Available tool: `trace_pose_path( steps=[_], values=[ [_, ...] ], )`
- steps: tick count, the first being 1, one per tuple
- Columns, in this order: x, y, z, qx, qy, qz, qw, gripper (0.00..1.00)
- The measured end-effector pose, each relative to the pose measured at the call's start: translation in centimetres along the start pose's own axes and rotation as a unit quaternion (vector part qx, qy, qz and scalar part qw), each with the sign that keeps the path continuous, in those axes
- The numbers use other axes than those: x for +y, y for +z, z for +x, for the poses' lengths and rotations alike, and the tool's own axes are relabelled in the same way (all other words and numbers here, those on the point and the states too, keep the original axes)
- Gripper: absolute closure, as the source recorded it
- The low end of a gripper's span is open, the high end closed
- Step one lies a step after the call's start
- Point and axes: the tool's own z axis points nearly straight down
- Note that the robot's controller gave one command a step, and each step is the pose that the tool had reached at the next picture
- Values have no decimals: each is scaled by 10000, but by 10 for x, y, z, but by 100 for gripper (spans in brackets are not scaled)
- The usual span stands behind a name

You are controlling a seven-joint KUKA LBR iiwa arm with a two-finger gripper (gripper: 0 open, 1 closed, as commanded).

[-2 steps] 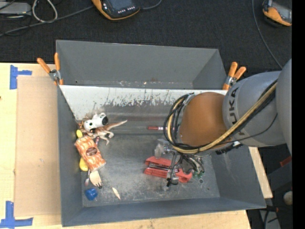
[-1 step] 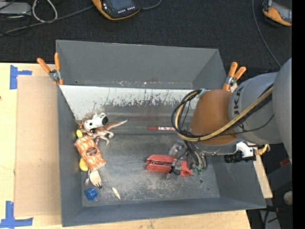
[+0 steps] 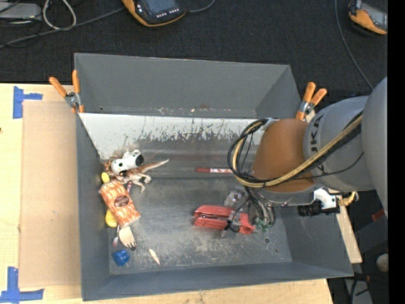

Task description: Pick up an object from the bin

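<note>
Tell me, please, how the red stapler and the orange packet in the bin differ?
The red stapler is plain red and long; the orange packet is printed and broader. The stapler lies crosswise in the view; the packet runs near to far. The stapler lies apart, toward the view's right, at the end effector; the packet lies in the heap by the view's left wall. Both lie flat on the bin floor.

A single camera looks down from above, tilted somewhat to one side, with the whole grey bin [image 3: 190, 87] in frame; the arm [image 3: 342, 144] enters from the right.
</note>
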Motion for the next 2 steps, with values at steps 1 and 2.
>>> trace_pose_path(
  steps=[1,2],
  values=[
    [8,-68,2,36,-91,6,10000,100],
    [-3,-158,-6,51,-259,8,9997,100]
  ],
)
